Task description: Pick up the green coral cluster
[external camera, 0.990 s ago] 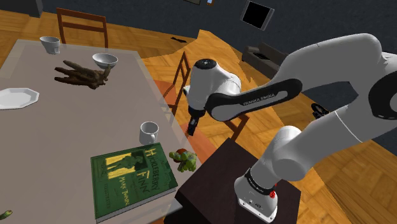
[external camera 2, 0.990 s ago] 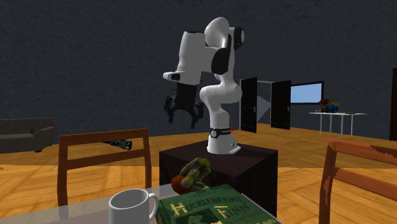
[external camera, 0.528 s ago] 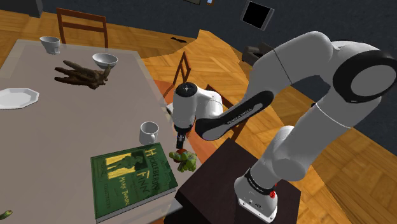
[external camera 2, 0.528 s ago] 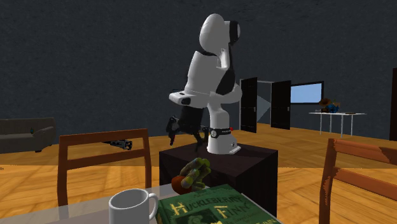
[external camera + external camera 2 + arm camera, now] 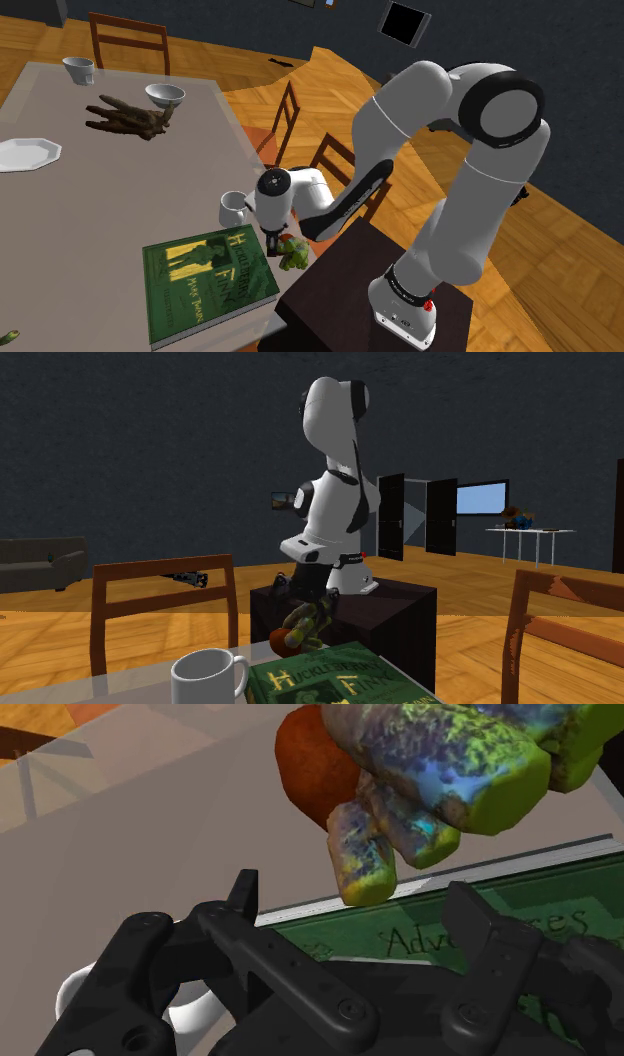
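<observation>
Your claw (image 5: 355,904) is open: in the wrist view its 2 black fingers (image 5: 243,899) stand apart and clasp nothing. The green coral cluster (image 5: 440,764) lies just past their tips, not between them. You can see the cluster is mottled yellow-green with blue and purple patches, and has a red-orange lump on 1 side. In the shoulder view it lies on the grey table (image 5: 80,220), near the edge that faces the dark stand (image 5: 340,290), just beside a corner of the green Huckleberry Finn book (image 5: 210,280). The claw hangs low there, close above the cluster, with the white arm bent down from the stand. A white mug (image 5: 234,208) stands near the claw, beyond the book. Well apart, at the table's far end, you have a brown driftwood-like piece (image 5: 128,117), a white bowl (image 5: 165,95) beside it, a white plate (image 5: 25,153) and a small white cup (image 5: 78,69). From the second exterior view, the cluster sits behind the book with the claw directly above it.
</observation>
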Motion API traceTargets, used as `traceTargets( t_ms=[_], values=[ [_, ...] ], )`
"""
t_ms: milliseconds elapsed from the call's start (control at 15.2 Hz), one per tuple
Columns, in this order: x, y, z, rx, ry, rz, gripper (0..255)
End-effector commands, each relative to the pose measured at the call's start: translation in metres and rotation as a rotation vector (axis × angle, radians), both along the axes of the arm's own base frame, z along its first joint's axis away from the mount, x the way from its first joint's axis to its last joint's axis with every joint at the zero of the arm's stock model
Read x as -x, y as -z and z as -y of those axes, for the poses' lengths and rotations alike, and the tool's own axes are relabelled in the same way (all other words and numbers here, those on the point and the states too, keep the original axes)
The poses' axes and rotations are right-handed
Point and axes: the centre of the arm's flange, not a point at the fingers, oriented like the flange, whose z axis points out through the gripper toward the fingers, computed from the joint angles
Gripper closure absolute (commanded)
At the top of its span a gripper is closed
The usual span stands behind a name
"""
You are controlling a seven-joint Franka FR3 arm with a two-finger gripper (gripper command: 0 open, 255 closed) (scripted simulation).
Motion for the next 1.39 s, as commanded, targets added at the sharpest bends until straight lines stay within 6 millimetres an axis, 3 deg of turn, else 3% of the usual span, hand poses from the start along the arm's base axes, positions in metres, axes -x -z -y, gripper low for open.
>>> traceTargets(
  t_ms=[0, 330, 396, 990, 1320],
  values=[
    [0.000, 0.011, -0.001, 0.001, -0.004, 0.001, 0],
    [0.000, 0.030, -0.001, 0.001, -0.004, 0.001, 0],
    [0.001, 0.030, -0.001, 0.001, -0.004, 0.001, 255],
    [0.000, 0.030, -0.001, 0.001, -0.004, 0.001, 255],
    [0.000, 0.003, -0.001, 0.001, -0.004, 0.001, 255]
  ],
)
